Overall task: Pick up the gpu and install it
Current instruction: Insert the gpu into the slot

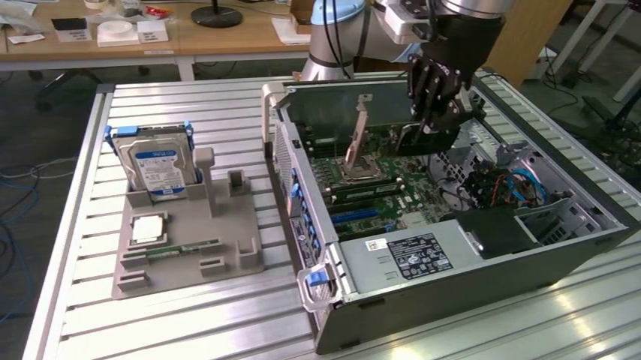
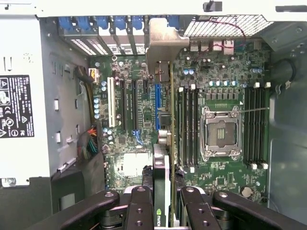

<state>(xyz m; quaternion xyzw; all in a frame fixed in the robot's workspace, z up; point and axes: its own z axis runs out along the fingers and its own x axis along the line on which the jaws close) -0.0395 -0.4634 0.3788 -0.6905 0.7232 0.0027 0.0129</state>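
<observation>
Nearest, lower centre of the exterior view: one open computer case (image 1: 481, 277) on the slotted metal worktop (image 1: 180, 330). At the exterior view's left is one gray fixture tray (image 1: 236, 259) carrying one green memory stick (image 1: 185, 249), one CPU chip (image 1: 147, 229), and one hard drive (image 1: 155, 169) standing upright with a blue label.

Inside the case, upper right of the exterior view: one hand (image 2: 165, 194), clamped on the gpu (image 2: 161, 163). The one card is edge-down over the motherboard (image 2: 216, 182), with its tan metal bracket (image 2: 163, 43) toward the rear slot openings. It runs just beside the blue slot (image 2: 157, 108); cannot tell if seated.

Risks, my read:
- If the card is off the slot line, its edge hits the board or the neighbouring memory slots.
- The bracket snags the case's rear wall.
- A crooked push tilts the card in the grip.

Far, upper left: wooden desk (image 1: 200, 37), cluttered.
</observation>
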